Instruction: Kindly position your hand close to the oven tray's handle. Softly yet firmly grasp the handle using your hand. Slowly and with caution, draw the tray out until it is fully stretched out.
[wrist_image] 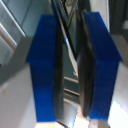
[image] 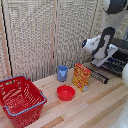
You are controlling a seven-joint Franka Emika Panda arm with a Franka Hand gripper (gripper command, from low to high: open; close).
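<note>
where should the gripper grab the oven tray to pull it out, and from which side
Best bet is the handle, the thin straight bar along the front edge of the oven tray. Come from the open table side in front, fingers straddling the bar above and below. It runs crosswise and juts toward the orange carton, so it looks reachable.

Probably a lab: folding screen [image: 35, 35], wooden table [image: 100, 107].
</note>
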